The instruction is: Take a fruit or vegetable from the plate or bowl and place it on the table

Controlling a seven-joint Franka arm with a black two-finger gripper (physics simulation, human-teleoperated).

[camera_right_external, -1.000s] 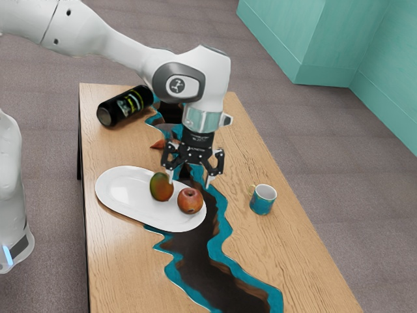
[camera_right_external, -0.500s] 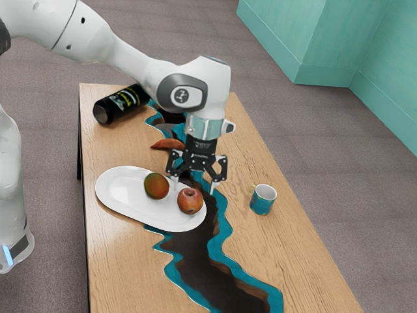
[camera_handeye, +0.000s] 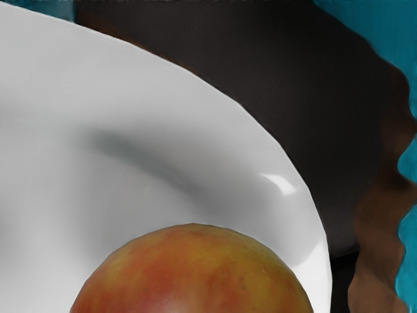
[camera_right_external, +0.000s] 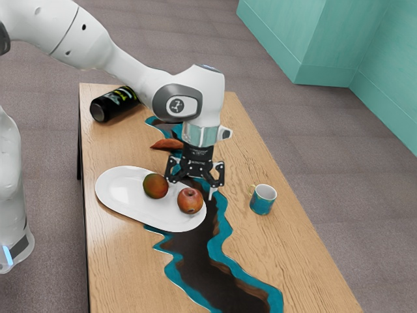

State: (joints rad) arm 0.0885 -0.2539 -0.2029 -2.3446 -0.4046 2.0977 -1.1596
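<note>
My gripper (camera_right_external: pixel 193 189) stands open just above the plate's end, over the red apple-like fruit (camera_right_external: pixel 190 201), its fingers wide apart with nothing held between them. That fruit rests on the white oval plate (camera_right_external: pixel 120 189), beside a green and red mango (camera_right_external: pixel 156 186). In the wrist view the rounded top of the red and yellow fruit (camera_handeye: pixel 195 274) appears close under my hand, and the plate (camera_handeye: pixel 52 169) curves around it.
A black bottle (camera_right_external: pixel 114 104) lies on the wooden table (camera_right_external: pixel 267 254) near its far end. An orange-red elongated item (camera_right_external: pixel 167 143) sits behind the plate, near my gripper. A blue mug (camera_right_external: pixel 262 201) stands toward the exterior view's right.
My hand has come down and slightly nearer the red fruit. The mango has shifted toward the exterior view's left on the plate, and the bottle has rolled a little the same way.
</note>
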